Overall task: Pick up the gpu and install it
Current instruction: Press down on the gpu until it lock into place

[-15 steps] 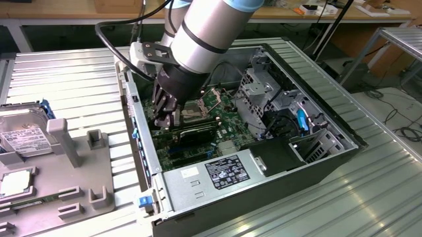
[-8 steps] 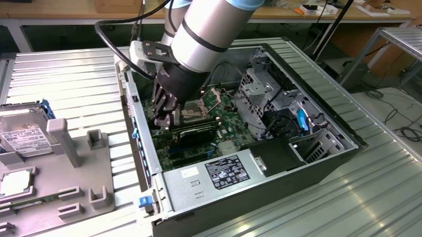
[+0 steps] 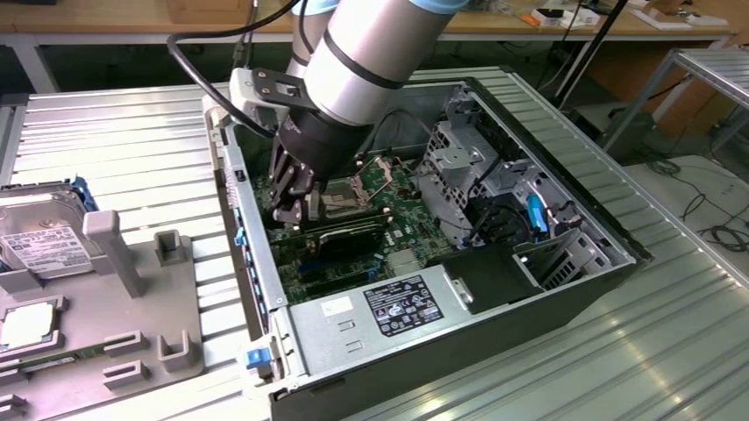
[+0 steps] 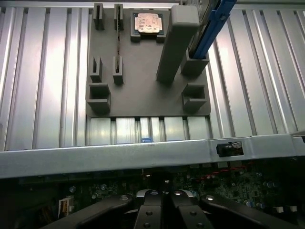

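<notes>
The gpu [image 3: 345, 235], a flat dark card, stands on edge across the motherboard inside the open computer case [image 3: 263, 263]. My gripper [image 3: 293, 215] reaches down into the case at the card's end nearest the exterior view's left wall. Its fingers are shut together, right at the card's top edge; whether they touch it I cannot tell. In the wrist view the gripper [image 4: 163, 210] shows its black fingers [image 4: 147, 207] pressed close together above the dark motherboard, with nothing visible between them.
A grey fixture tray [image 3: 153, 289] [image 4: 143, 90] lies beside the case on the ribbed metal table. It holds a hard drive [image 3: 41, 237], a processor chip [image 4: 147, 22] and a thin memory stick [image 4: 117, 33]. The power supply [image 3: 398, 307] and drive cage [image 3: 457, 167] crowd the case.
</notes>
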Tool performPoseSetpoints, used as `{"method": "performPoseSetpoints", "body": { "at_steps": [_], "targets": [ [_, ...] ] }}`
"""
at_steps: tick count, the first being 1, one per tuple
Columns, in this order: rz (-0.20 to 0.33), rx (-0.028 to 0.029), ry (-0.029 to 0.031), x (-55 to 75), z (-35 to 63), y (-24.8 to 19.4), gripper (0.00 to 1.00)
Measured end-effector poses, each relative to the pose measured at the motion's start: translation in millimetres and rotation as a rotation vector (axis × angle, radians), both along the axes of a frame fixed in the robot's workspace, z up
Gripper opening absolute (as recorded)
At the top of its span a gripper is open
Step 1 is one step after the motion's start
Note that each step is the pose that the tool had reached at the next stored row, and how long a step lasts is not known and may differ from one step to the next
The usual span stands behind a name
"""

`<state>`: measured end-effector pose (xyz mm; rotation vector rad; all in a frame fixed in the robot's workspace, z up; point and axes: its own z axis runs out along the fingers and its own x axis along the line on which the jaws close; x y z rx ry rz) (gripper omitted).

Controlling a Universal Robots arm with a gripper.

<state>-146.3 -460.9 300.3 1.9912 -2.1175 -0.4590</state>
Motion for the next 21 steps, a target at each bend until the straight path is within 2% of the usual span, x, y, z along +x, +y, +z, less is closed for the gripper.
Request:
{"method": "performPoseSetpoints", "body": {
  "at_steps": [21],
  "targets": [
    [0.002, -0.0023, 0.0002, -2.5, -0.5, -1.4, 0.11]
  ]
}}
